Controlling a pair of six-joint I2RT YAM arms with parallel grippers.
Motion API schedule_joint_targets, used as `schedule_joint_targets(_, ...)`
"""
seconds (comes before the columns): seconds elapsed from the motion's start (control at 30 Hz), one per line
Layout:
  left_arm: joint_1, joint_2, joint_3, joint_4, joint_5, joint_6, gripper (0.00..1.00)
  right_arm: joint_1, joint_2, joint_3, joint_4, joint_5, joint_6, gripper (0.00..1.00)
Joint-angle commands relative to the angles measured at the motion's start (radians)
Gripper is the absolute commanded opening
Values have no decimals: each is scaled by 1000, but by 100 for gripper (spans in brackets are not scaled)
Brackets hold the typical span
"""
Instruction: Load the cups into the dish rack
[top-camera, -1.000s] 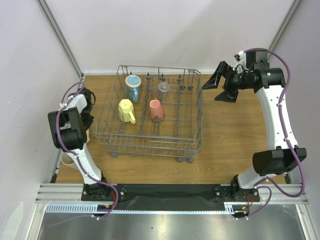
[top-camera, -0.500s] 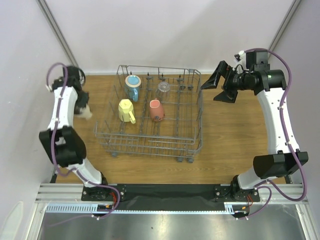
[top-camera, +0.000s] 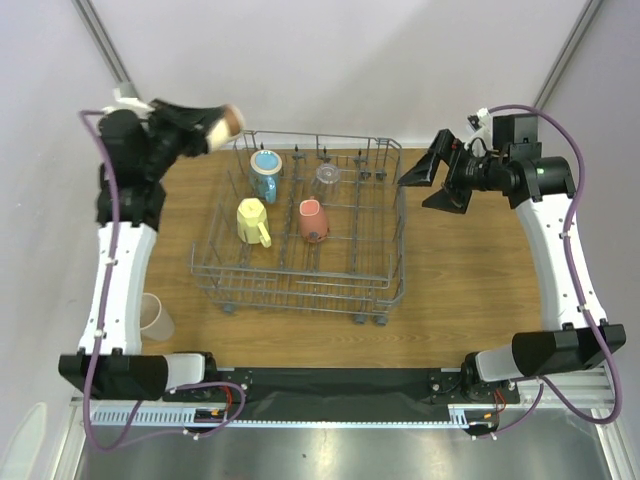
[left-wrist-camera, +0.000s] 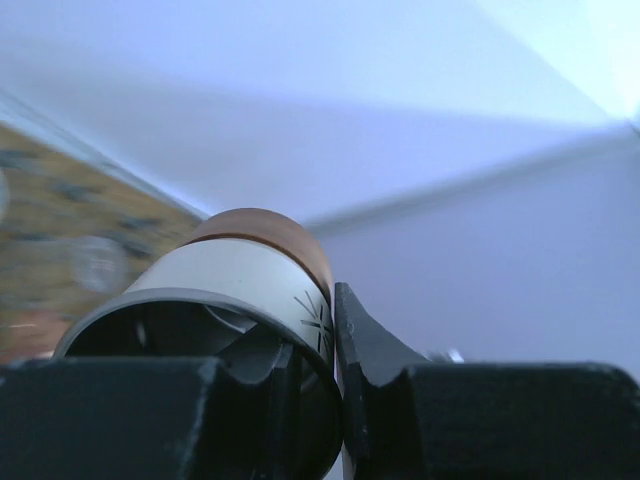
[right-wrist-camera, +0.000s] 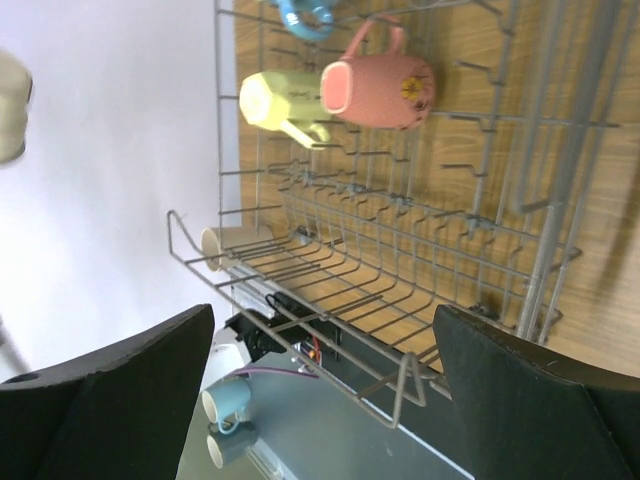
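Beige cup is seen standing on the table, near-left, outside the dish rack. Cream-and-brown cup is clamped at its rim by the left gripper, raised beyond the rack's far-left corner. Yellow cup, blue cup, pink cup and glass cup are seated in the rack. Right gripper is spread wide, empty, just off the rack's right edge.

The cream-and-brown cup has a cream wall, a brown band at its base and a thin black starburst mark. The dish rack is grey wire. It holds a blue cup with light blue inside, a pale yellow mug, a salmon pink mug with a small flower mark, and a clear glass. A beige cup stands on the table, which is brown wood grain. The left arm and right arm are white with black joints.
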Motion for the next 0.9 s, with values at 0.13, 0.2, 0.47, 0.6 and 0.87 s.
schedule_joint_targets(0.13, -263, 95, -26, 695, 340, -217, 0, 67, -72, 2, 240, -142, 55, 100)
schedule_joint_targets(0.2, -337, 125, -21, 767, 354, -265, 0, 87, -84, 5, 292, -198, 67, 100)
schedule_joint_targets(0.47, -528, 170, -49, 978, 281, -421, 0, 97, -199, -99, 668, -292, 246, 100)
schedule_joint_targets(0.6, -593, 185, -54, 969, 256, -443, 0, 101, -230, -107, 720, -303, 257, 100)
schedule_joint_targets(0.87, -673, 194, -109, 884, 238, -662, 0, 113, -226, -54, 718, -323, 173, 100)
